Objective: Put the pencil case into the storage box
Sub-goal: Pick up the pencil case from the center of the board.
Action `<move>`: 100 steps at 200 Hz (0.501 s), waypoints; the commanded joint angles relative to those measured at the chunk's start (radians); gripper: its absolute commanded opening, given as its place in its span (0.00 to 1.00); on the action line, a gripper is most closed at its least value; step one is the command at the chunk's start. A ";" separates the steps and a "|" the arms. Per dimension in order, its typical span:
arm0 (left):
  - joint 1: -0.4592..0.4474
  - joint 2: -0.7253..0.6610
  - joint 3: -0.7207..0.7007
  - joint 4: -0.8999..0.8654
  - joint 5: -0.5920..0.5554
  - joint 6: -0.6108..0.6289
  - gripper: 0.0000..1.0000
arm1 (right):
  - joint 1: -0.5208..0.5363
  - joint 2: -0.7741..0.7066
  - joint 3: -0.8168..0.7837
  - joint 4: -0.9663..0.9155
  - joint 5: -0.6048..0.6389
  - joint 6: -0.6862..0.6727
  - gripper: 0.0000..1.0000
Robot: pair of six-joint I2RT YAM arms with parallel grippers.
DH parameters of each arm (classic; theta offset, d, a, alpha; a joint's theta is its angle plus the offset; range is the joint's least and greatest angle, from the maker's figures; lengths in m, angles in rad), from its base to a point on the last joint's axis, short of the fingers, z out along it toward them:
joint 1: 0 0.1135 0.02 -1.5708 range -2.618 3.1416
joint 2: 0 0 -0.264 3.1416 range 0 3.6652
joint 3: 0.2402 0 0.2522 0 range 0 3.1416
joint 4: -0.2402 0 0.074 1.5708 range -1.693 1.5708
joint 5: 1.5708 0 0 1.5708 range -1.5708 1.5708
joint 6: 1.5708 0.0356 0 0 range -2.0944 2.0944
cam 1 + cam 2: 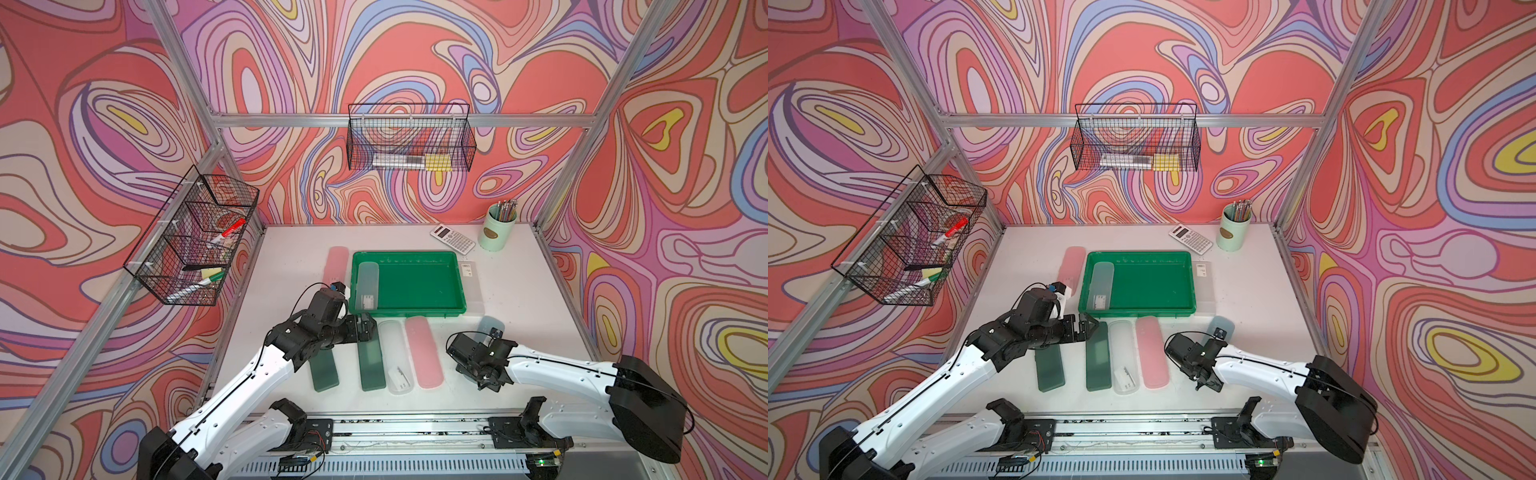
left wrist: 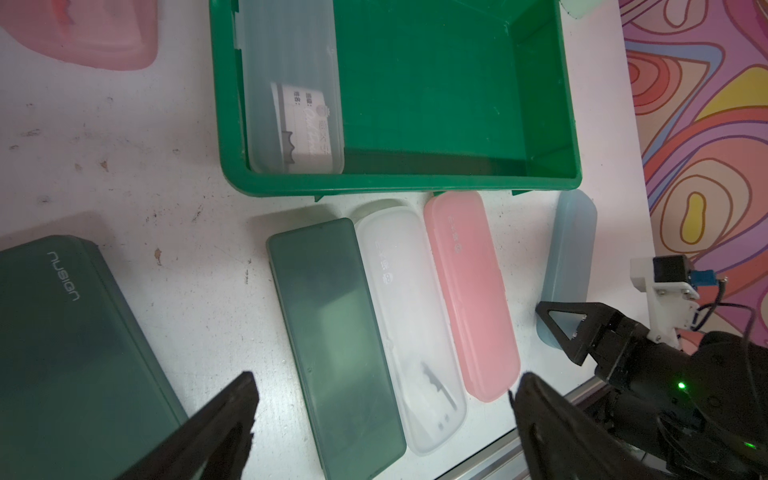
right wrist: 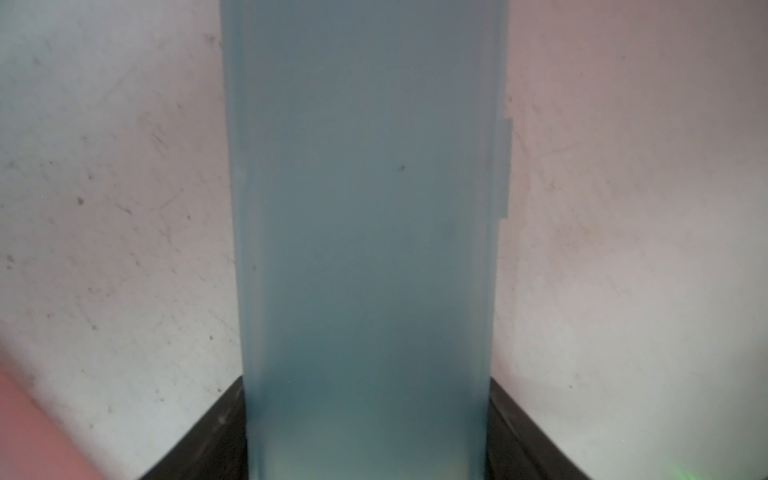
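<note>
Partly hidden: blue pencil case (image 1: pixel 487 323).

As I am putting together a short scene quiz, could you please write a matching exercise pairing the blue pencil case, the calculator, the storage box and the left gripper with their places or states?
Things:
1. blue pencil case
2. calculator
3. storage box
4. left gripper

Places or states:
A. open, holding nothing
B. holds one clear pencil case
C. next to the pencil cup
D. in the right gripper

Pairs: 1-D, 2-C, 3-B, 4-A
</note>
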 commanded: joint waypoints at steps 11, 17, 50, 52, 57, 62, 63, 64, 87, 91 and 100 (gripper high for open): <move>0.008 0.012 0.049 -0.016 0.006 0.023 0.99 | 0.027 0.002 -0.026 0.006 0.001 0.051 0.66; 0.009 0.013 0.056 -0.022 0.005 0.026 0.99 | 0.033 0.004 -0.017 -0.009 0.010 0.058 0.66; 0.008 0.000 0.079 -0.042 -0.001 0.030 0.99 | 0.072 0.010 0.061 -0.100 0.067 0.078 0.65; 0.009 -0.002 0.079 -0.042 -0.001 0.029 0.99 | 0.072 0.009 0.066 -0.105 0.072 0.079 0.65; 0.008 -0.005 0.081 -0.043 -0.001 0.028 0.99 | 0.074 0.004 0.080 -0.118 0.078 0.078 0.65; 0.008 -0.008 0.083 -0.043 0.000 0.027 0.99 | 0.073 0.000 0.091 -0.131 0.087 0.078 0.65; 0.008 -0.008 0.084 -0.044 -0.001 0.027 0.99 | 0.073 -0.002 0.094 -0.133 0.088 0.078 0.65; 0.009 -0.008 0.084 -0.045 -0.001 0.027 0.99 | 0.073 -0.003 0.096 -0.135 0.090 0.078 0.65; 0.008 -0.019 0.099 -0.055 0.005 0.022 0.99 | 0.073 -0.057 0.131 -0.202 0.130 0.096 0.65; 0.009 -0.020 0.102 -0.056 0.007 0.022 1.00 | 0.073 -0.067 0.135 -0.215 0.136 0.099 0.65; 0.008 -0.022 0.107 -0.058 0.006 0.021 0.99 | 0.073 -0.099 0.143 -0.245 0.152 0.107 0.64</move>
